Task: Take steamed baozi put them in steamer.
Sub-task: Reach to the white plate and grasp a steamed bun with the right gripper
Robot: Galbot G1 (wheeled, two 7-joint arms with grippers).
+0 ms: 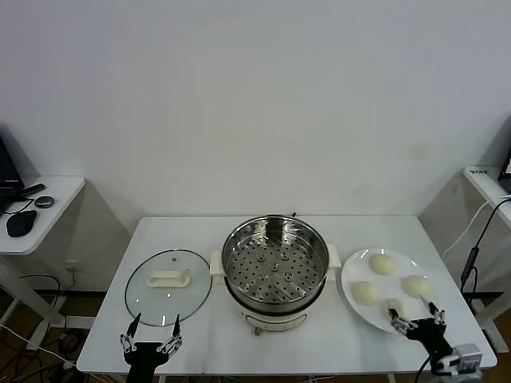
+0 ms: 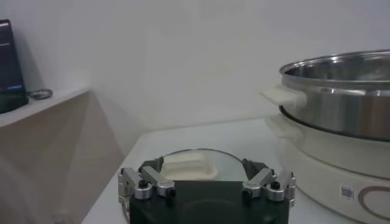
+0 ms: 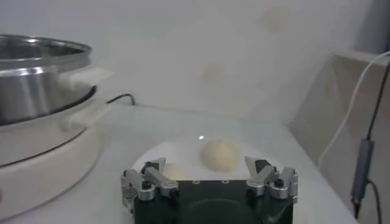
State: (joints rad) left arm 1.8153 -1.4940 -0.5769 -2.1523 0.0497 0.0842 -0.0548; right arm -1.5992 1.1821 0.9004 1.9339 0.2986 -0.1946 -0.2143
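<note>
Several cream-white baozi [image 1: 383,264] lie on a white plate [image 1: 389,283] at the table's right. The steamer [image 1: 275,263], a shiny steel pot with a perforated tray on a white base, stands at the middle with nothing in it. My right gripper [image 1: 414,313] hangs open at the plate's near edge, and the nearest baozi [image 1: 394,306] is just past one finger. The right wrist view shows that gripper [image 3: 207,167] open, with two baozi [image 3: 219,155] beyond it and the steamer [image 3: 36,79] off to one side. My left gripper [image 1: 156,321] is open and holds nothing.
A round glass lid [image 1: 168,286] with a white handle lies flat beside the steamer, just beyond the left gripper [image 2: 203,167]. A side table [image 1: 40,199] with a mouse stands at the far left. A cable [image 1: 471,263] hangs beside the table's right edge.
</note>
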